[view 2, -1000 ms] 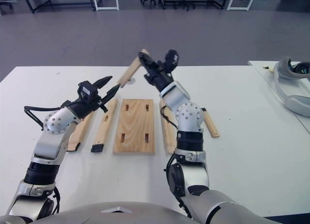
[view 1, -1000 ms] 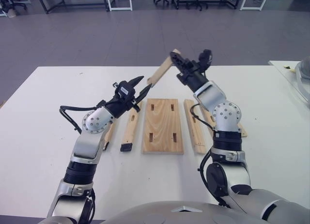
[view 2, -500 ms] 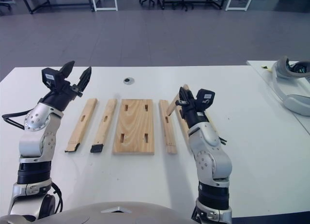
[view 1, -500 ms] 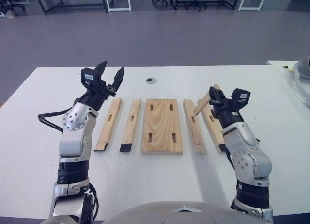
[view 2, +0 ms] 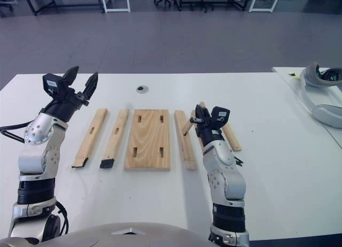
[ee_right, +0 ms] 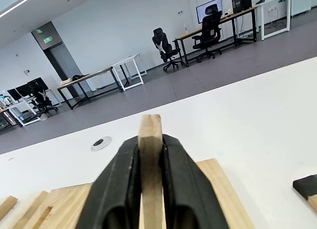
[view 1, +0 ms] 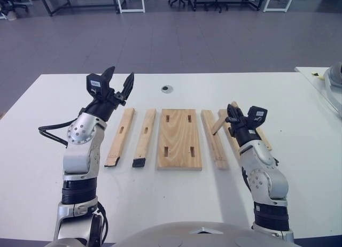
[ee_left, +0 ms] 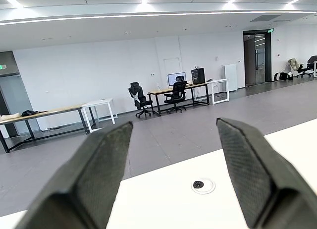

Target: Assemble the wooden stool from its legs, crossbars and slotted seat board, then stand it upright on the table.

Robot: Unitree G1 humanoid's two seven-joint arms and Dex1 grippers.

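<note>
The slotted seat board (view 1: 179, 137) lies flat mid-table. Two legs (view 1: 120, 134) (view 1: 145, 133) lie to its left, with dark near ends. Another leg (view 1: 213, 143) lies to its right, with more wood pieces (view 2: 231, 136) beyond it. My right gripper (view 1: 229, 119) is shut on a short wooden crossbar (view 1: 218, 124), held slanted just above the right-hand leg. In the right wrist view the crossbar (ee_right: 150, 140) stands pinched between the black fingers (ee_right: 121, 182). My left gripper (view 1: 121, 75) is open and raised over the far left of the table, its fingers (ee_left: 84, 189) spread wide with nothing between them.
A round cable grommet (view 1: 167, 89) sits in the white table (view 1: 299, 167) beyond the board. A white headset (view 2: 323, 92) lies at the table's right edge. Desks and office chairs stand in the room behind.
Over the last second both arms swung out from the table's far middle. The right gripper brought the crossbar down to the right-hand legs. The left gripper moved left, staying open.
</note>
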